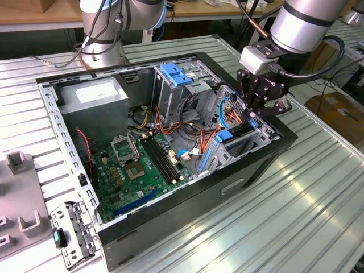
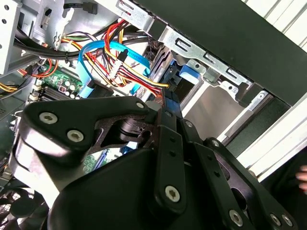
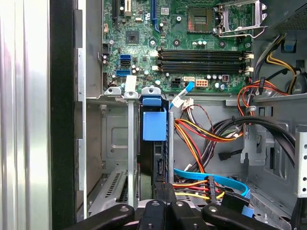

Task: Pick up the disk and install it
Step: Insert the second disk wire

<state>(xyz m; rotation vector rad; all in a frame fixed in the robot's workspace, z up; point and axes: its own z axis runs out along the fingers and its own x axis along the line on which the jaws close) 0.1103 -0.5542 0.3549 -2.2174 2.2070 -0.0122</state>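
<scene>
Disk sits edge-on in the drive bay at the case's front corner — mostly hidden, blue bracket showing. Gripper directly above it, narrow, grip unclear — cables crowd alongside.

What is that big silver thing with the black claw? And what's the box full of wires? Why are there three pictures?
The silver thing is a robot arm. The black claw at its end is its gripper, which it uses like a hand. The box is an open computer case, lying on a ribbed metal table. Inside it are the green motherboard, a grey power supply box and coloured cables.

The exterior view comes from a camera standing away from the arm. Both wrist views come from cameras riding on the arm, so they look past the gripper into the case.

The gripper is right at the disk, a hard drive with a blue bracket. The disk stands on edge in a metal bay at the side of the case.
</scene>
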